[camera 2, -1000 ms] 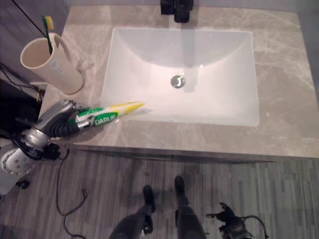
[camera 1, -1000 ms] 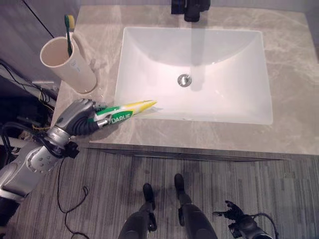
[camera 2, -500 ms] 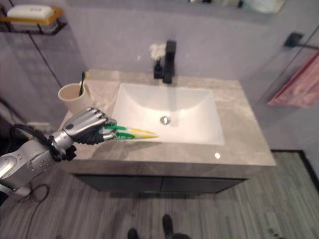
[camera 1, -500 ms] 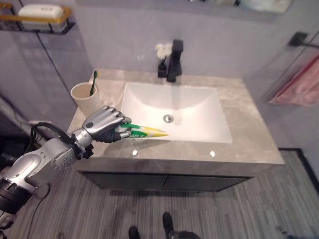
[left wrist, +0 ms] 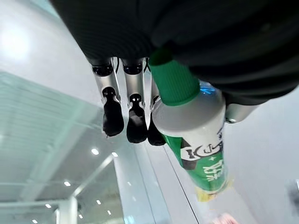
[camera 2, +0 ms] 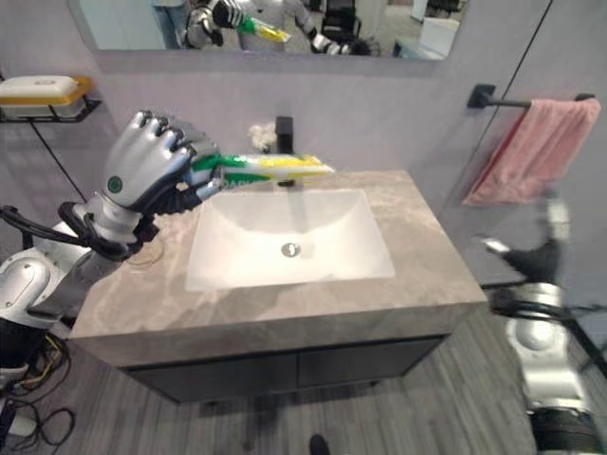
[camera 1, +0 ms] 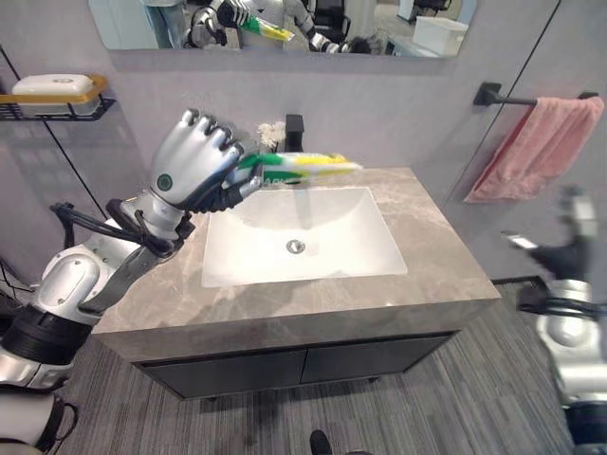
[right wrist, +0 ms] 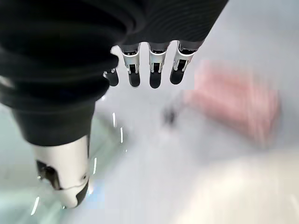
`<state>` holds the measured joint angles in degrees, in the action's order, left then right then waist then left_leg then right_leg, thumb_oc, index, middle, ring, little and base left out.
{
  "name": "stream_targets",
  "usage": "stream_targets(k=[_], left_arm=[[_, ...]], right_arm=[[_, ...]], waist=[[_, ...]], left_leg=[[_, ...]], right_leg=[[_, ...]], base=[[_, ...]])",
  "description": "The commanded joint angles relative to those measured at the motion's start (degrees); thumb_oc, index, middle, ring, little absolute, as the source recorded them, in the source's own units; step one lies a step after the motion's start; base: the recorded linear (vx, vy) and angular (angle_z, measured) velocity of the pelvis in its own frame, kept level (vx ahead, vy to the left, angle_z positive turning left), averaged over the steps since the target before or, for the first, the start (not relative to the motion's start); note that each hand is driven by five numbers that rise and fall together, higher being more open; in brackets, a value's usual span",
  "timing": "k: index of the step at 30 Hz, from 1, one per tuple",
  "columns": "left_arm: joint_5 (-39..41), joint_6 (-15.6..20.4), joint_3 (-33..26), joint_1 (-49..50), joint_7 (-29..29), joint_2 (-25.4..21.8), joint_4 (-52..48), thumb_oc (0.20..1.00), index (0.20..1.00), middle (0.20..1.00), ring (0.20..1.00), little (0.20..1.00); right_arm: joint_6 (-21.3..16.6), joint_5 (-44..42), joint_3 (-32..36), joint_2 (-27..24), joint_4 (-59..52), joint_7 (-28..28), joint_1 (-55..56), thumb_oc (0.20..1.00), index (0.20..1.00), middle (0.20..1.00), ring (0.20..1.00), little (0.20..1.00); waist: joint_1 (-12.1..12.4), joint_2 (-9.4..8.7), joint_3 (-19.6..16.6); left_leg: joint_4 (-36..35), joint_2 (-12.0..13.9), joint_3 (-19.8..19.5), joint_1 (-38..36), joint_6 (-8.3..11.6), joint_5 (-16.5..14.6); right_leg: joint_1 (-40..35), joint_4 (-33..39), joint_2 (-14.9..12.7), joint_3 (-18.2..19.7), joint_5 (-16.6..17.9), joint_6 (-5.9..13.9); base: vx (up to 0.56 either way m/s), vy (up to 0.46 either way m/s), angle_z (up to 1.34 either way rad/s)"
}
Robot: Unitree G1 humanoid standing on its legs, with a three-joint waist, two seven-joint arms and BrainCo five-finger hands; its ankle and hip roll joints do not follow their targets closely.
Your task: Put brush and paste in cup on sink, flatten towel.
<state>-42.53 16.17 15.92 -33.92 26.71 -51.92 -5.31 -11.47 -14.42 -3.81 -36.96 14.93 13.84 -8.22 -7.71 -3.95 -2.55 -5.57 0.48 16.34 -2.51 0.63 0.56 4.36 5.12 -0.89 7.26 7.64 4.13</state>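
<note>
The bench [camera 1: 446,275] carries the white sink [camera 1: 294,242]. A pink towel [camera 1: 536,142] hangs bunched on its bar, right of the sink. Above the sink's back-left corner, the left hand [camera 1: 194,171] is clenched round the toothpaste tube [camera 1: 303,167], which juts out level from the fist over the sink. Held only at its cap end, the tube could twist or slip free. The right hand [right wrist: 145,70], fingers relaxed and empty, is raised right of the sink near the towel.
</note>
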Motion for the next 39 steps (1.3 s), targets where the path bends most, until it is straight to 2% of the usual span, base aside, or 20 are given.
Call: stream_targets(k=[1,3,4,5,6,7,9,10,11,12,15,23,34,39], left_arm=[[6.39,-3.38,-1.66,-10.02,4.26,2.97,1.74,0.200,0.200,0.200,0.200,0.200],[6.49,-3.63,-0.69,-10.90,4.94,3.08,0.68,0.200,0.200,0.200,0.200,0.200],[6.49,-3.66,-0.83,-10.81,4.95,2.95,0.66,0.200,0.200,0.200,0.200,0.200],[5.71,-4.19,0.33,-11.70,5.74,3.22,-0.01,0.200,0.200,0.200,0.200,0.200],[5.37,-4.61,0.75,-11.89,6.44,3.47,-0.20,0.200,0.200,0.200,0.200,0.200],[5.34,-4.64,0.77,-11.90,6.51,3.41,-0.16,0.200,0.200,0.200,0.200,0.200],[4.15,-5.10,1.54,-11.53,7.81,4.65,-0.89,0.200,0.200,0.200,0.200,0.200],[3.78,-4.71,1.36,-10.90,8.15,4.40,-1.66,0.200,0.200,0.200,0.200,0.200],[3.75,-4.69,1.27,-10.77,8.14,4.32,-1.76,0.200,0.200,0.200,0.200,0.200],[3.12,-4.60,0.92,-9.79,8.69,4.10,-2.46,0.200,0.200,0.200,0.200,0.200],[2.55,-4.27,0.21,-8.00,10.01,3.45,-3.56,0.200,0.200,0.200,0.200,0.200],[2.63,-3.64,-2.94,-2.72,12.08,3.22,-6.73,0.200,0.200,0.200,0.200,0.200],[5.20,-1.56,-2.71,1.43,11.89,5.34,-9.41,0.200,0.200,0.200,0.200,0.200],[7.34,-0.38,-1.90,4.61,10.04,6.70,-8.70,0.200,0.200,0.200,0.200,0.200]], right_arm=[[1.91,-20.69,-9.36,3.60,4.65,-8.38,-11.08,1.000,1.000,1.000,1.000,1.000],[2.03,-24.02,-15.90,5.59,2.13,-11.80,-14.82,1.000,1.000,1.000,1.000,1.000],[2.04,-24.12,-16.08,5.63,2.19,-11.81,-15.01,1.000,1.000,1.000,1.000,1.000],[1.91,-27.51,-20.83,8.24,-0.08,-14.28,-17.95,1.000,1.000,1.000,1.000,1.000],[0.94,-29.36,-22.20,9.64,-2.10,-15.10,-19.31,1.000,1.000,1.000,1.000,1.000],[0.91,-29.46,-22.26,9.66,-2.10,-15.11,-19.36,1.000,1.000,1.000,1.000,1.000],[-2.26,-34.84,-23.68,15.57,-6.10,-16.76,-22.24,1.000,1.000,1.000,1.000,1.000],[-3.73,-35.49,-23.42,16.86,-8.00,-16.45,-23.04,1.000,1.000,1.000,1.000,1.000],[-3.74,-35.46,-23.47,16.90,-8.10,-16.36,-23.00,1.000,1.000,1.000,1.000,1.000],[-5.38,-37.13,-22.96,19.03,-9.62,-16.34,-23.48,1.000,1.000,1.000,1.000,1.000],[-8.50,-38.83,-22.27,21.18,-13.97,-16.01,-24.55,1.000,1.000,1.000,1.000,1.000],[-12.74,-43.02,-21.15,23.59,-22.56,-16.44,-24.05,1.000,1.000,1.000,1.000,1.000],[-13.62,-41.33,-22.31,22.95,-25.84,-14.61,-27.16,1.000,1.000,1.000,1.000,1.000],[-14.21,-41.07,-21.97,23.91,-26.18,-13.66,-28.29,1.000,1.000,1.000,1.000,1.000]], waist=[[3.22,-0.55,-1.77],[3.82,-0.46,-1.32],[3.68,-0.45,-1.27],[4.76,-0.36,-1.24],[5.01,-0.27,-1.15],[4.92,-0.30,-1.11],[6.19,0.05,-0.81],[6.59,0.09,-0.79],[6.51,0.06,-0.80],[7.08,0.19,-0.73],[7.77,0.21,-0.56],[9.01,-0.24,0.34],[9.34,-0.72,0.99],[9.64,-0.75,1.07]], left_leg=[[0.57,1.86,-1.64,-2.74,2.74,-1.28],[0.57,1.80,-1.63,-3.02,2.78,-1.13],[0.57,1.80,-1.62,-3.05,2.78,-1.13],[0.57,1.73,-1.84,-3.05,2.80,-1.08],[0.57,1.68,-1.93,-3.07,2.79,-1.08],[0.57,1.68,-1.96,-3.10,2.79,-1.09],[0.57,1.58,-2.39,-3.25,2.63,-1.13],[0.57,1.52,-2.46,-3.07,2.60,-1.10],[0.57,1.51,-2.48,-3.07,2.59,-1.10],[0.57,1.45,-2.62,-2.97,2.55,-1.15],[0.57,1.26,-2.94,-2.72,2.51,-1.13],[0.57,0.96,-4.07,-1.50,2.41,-1.00],[0.57,0.84,-3.59,-1.11,2.10,-1.29],[0.57,0.84,-3.55,-0.97,2.01,-1.30]], right_leg=[[-0.91,-0.49,-3.11,-1.67,2.31,5.46],[-1.22,-0.49,-3.03,-1.72,2.17,5.29],[-1.24,-0.50,-3.02,-1.71,2.16,5.29],[-1.34,-0.45,-3.10,-1.97,2.03,5.18],[-1.47,-0.42,-3.22,-2.20,1.93,5.13],[-1.52,-0.43,-3.23,-2.23,1.90,5.13],[-2.04,-0.31,-3.55,-2.94,1.54,5.13],[-2.00,-0.25,-3.66,-3.22,1.51,5.17],[-2.00,-0.26,-3.68,-3.23,1.49,5.17],[-2.07,-0.22,-3.86,-3.52,1.44,5.23],[-2.21,-0.18,-4.13,-4.11,1.27,5.28],[-1.97,-0.15,-4.71,-5.18,1.01,5.17],[-1.24,-0.12,-4.73,-4.53,1.18,5.21],[-0.96,-0.12,-4.76,-4.48,1.19,5.22]], base=[[0.00,0.000,0.00],[0.00,0.000,0.00],[0.00,0.000,0.00],[0.00,0.000,0.00],[0.00,0.000,0.00],[0.00,0.000,0.00],[0.03,0.012,0.10],[0.02,0.011,0.15],[0.02,0.012,0.15],[0.02,0.016,0.16],[0.02,0.023,0.09],[0.01,0.018,0.09],[0.00,0.001,0.00],[0.00,0.000,0.00]])
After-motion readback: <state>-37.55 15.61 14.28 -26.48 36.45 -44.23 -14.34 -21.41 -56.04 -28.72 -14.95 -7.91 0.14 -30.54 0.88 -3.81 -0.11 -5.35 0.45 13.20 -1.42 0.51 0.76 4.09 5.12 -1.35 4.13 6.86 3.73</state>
